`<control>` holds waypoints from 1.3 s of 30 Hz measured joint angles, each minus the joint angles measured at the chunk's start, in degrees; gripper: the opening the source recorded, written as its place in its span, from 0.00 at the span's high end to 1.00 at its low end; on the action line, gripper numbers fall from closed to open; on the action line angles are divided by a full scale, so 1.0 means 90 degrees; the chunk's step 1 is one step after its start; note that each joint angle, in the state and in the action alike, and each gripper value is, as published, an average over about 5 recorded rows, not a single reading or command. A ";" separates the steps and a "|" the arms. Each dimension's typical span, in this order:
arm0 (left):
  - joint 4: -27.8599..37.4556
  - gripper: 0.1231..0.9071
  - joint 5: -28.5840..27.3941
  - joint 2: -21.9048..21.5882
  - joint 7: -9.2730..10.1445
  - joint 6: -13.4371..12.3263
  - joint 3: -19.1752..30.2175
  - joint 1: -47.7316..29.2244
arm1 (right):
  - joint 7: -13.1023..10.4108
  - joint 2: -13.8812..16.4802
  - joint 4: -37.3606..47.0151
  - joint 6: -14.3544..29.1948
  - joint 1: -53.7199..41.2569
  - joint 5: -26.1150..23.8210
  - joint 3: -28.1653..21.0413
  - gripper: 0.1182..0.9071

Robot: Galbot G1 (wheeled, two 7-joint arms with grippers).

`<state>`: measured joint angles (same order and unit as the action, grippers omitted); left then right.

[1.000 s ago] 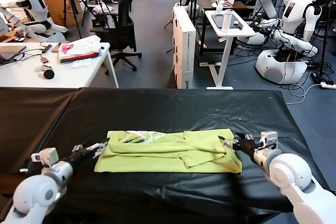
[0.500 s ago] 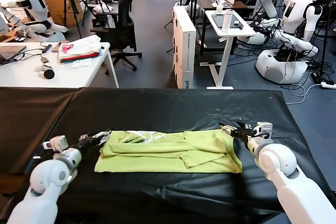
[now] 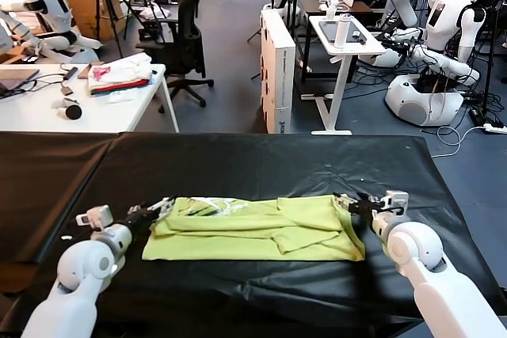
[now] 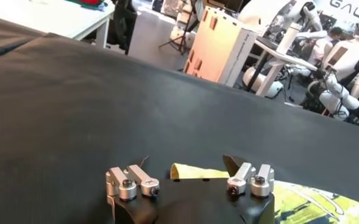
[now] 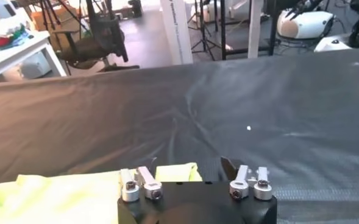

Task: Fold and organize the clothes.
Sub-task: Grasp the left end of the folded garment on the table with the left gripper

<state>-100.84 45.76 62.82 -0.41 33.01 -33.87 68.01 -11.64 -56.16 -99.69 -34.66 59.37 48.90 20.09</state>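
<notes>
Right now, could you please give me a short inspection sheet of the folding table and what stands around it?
Surface: black cloth-covered table, slightly wrinkled.
Job's things: lime T-shirt, partly folded into a long band lying flat across the near part of the table, its print toward the robot's left.
Clutter: nothing seen on the black table.
Grippers: left end effector open at the shirt's far left corner; right end effector at the far right corner, grip not confirmed.
Cables: white cable on the floor to the right.
Surroundings: white side table carrying a cloth pile, office chair, other white robots.
</notes>
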 joint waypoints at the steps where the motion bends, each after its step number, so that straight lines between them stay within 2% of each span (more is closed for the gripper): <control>1: 0.0002 0.00 -0.0002 0.0001 -0.0012 -0.0003 -0.0004 0.0007 | 0.0009 -0.0011 0.0012 0.0002 -0.0002 -0.0011 -0.0005 0.28; 5: 0.0012 0.04 -0.0008 0.0004 -0.0045 -0.0015 -0.0010 0.0019 | 0.0032 -0.0036 0.0035 0.0009 -0.0003 -0.0048 -0.0017 0.54; 9: 0.0065 0.16 -0.0012 0.0032 -0.0054 -0.0036 -0.0010 -0.0001 | 0.0045 -0.0047 0.0043 0.0011 0.0018 -0.0071 -0.0017 0.84; 12: 0.0115 0.27 -0.0024 0.0060 -0.0054 -0.0062 -0.0009 -0.0020 | 0.0052 -0.0048 0.0040 0.0015 0.0040 -0.0081 -0.0009 0.96; 15: 0.0139 0.45 -0.0030 0.0072 -0.0056 -0.0085 -0.0009 -0.0021 | 0.0055 -0.0052 0.0033 0.0031 0.0055 -0.0096 0.0001 0.97; 19: 0.0127 0.75 -0.0029 0.0067 -0.0066 -0.0123 -0.0014 -0.0002 | 0.0056 -0.0075 0.0019 0.0069 0.0078 -0.0125 0.0014 0.97; 22: 0.0083 0.88 -0.0023 0.0059 -0.0075 -0.0143 -0.0028 0.0027 | 0.0052 -0.0101 0.0010 0.0111 0.0106 -0.0148 0.0025 0.97; 30: 0.0019 0.96 -0.0020 0.0059 -0.0082 -0.0160 -0.0077 0.0102 | 0.0008 -0.0150 -0.0004 0.0234 0.0167 -0.0165 0.0088 0.97; 39: 0.0010 0.97 -0.0014 0.0048 -0.0078 -0.0173 -0.0155 0.0126 | -0.0156 -0.0202 -0.0004 0.0399 0.0254 -0.0166 0.0154 0.97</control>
<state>-100.75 45.64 63.25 -1.10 31.46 -35.26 69.14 -13.05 -57.98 -99.73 -31.06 61.66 47.41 21.48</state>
